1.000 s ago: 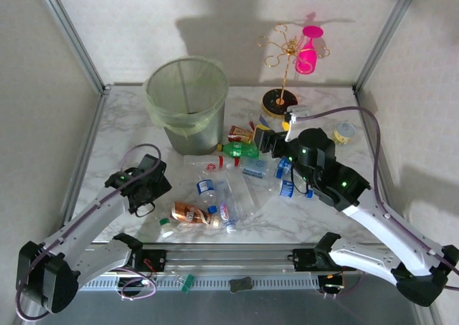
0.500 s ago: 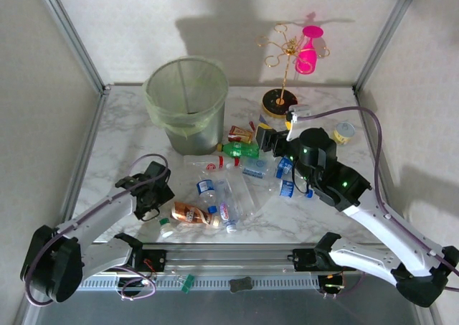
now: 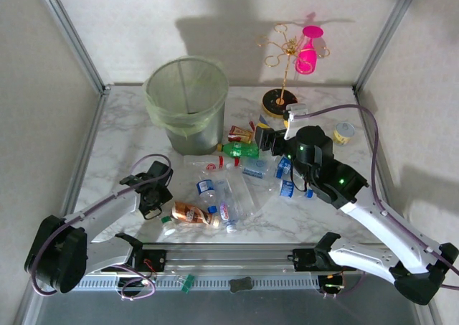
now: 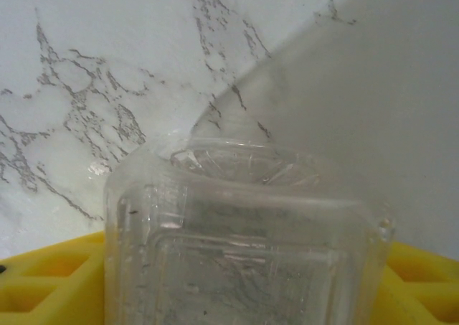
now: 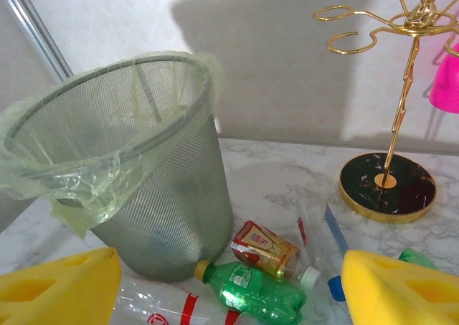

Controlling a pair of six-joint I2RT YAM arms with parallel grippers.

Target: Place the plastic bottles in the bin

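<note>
Left tool low over the bench, on the near side of the bin and well apart from it. Wrist view: yellow fingers sit either side of a clear bottle, its base end away from the camera. The bottle fills the gap edge to edge. Cannot tell whether the fingers press it or only flank it.

Right tool to the right of the bin as seen from overhead, nearer to it than the left one, pointing toward it. Its fingers stand wide apart and grip nothing.

From that wrist camera the bin stands upright ahead and to the left, with a mesh-look wall and a pale green liner folded over the rim.

Green bottle on its side at the bin's foot, yellow cap just beside the bin wall, straight ahead of the right tool.

Red and gold labelled bottle just behind the green bottle, right of the bin.

Red-labelled bottle, clear, lying along the bin's near foot.

Overhead: heap of bottles on the bin's near right, apart from it, between the two tools. Brown-labelled bottle lies at the end of the heap farthest from the bin, near the left tool.

Gold stand with a pink glass stands right of the bin, toward the back. Small tin farther right, well apart from the bin.
</note>
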